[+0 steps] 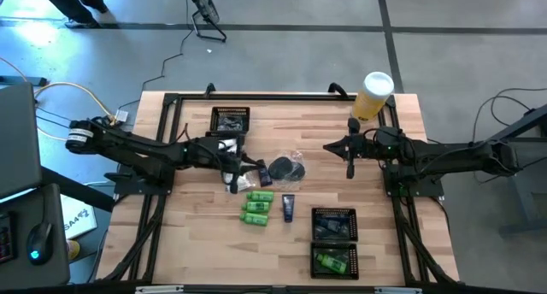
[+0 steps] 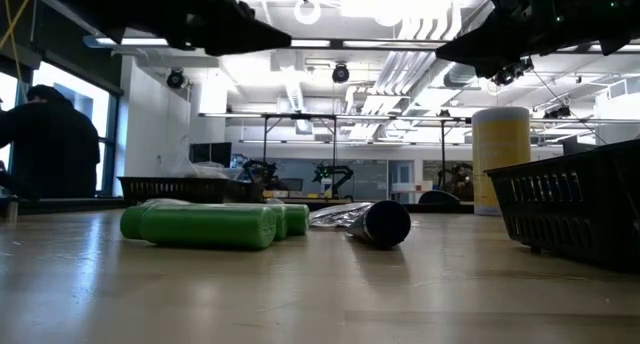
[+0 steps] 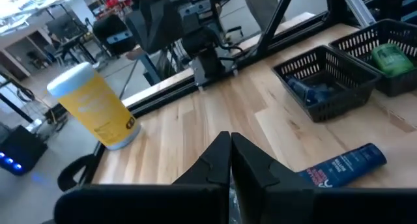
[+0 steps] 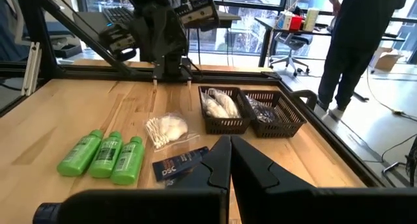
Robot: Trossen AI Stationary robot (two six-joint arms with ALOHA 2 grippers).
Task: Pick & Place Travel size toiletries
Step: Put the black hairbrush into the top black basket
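Three bright green bottles (image 1: 256,207) (image 4: 104,154) lie side by side on the table, with a dark blue tube (image 1: 288,208) (image 3: 345,165) beside them. A round dark case (image 1: 280,167) and a clear crinkly packet (image 1: 297,161) (image 4: 166,128) lie mid-table. My left gripper (image 1: 259,167) (image 3: 229,155) is shut, hovering just left of the round case. My right gripper (image 1: 328,147) (image 4: 229,152) is shut, raised right of the packet. In the low view the bottles (image 2: 210,224) and the tube's end (image 2: 385,224) rest on the wood.
A black mesh tray (image 1: 231,120) (image 4: 225,110) with packets sits at the far left. Two other trays, one with a tube and one with a green item, sit near right. A tall yellow cylinder (image 1: 373,96) (image 3: 98,107) stands at the far right. A person stands beyond the table (image 4: 365,42).
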